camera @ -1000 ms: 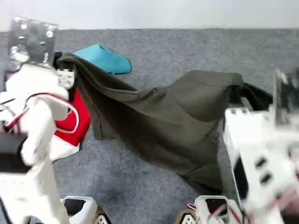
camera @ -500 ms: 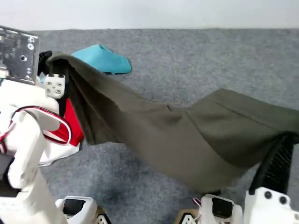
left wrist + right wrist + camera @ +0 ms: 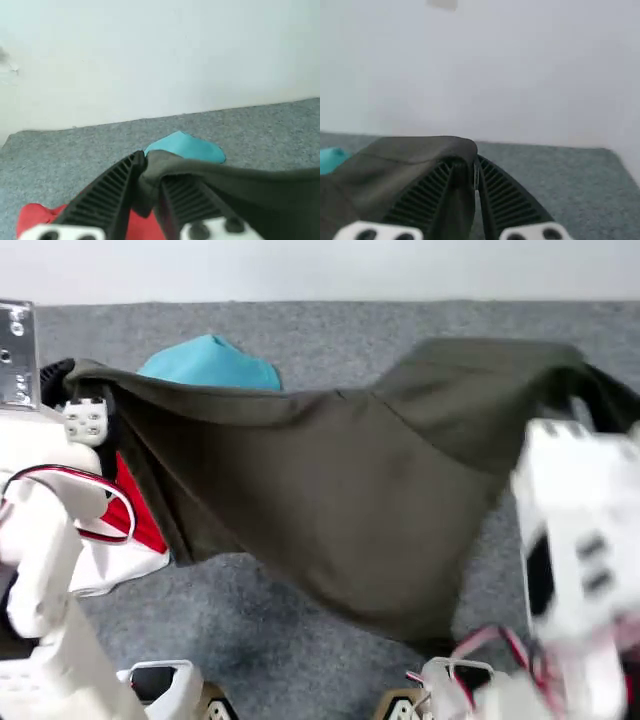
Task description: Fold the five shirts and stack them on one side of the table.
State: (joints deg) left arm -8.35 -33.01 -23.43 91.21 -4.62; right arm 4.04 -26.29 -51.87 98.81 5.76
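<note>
Honestly, early days: the big olive-green fabric shirt hangs stretched above the grey carpeted worktop, with the left pincer and right pincer each clamped on one end of it. A crumpled teal shirt and a red-and-white shirt lie by its left-held end, unfolded. No stack yet.

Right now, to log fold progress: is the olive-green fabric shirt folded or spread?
Spread: the olive-green fabric shirt hangs stretched between both arms' jaws, unfolded.
</note>
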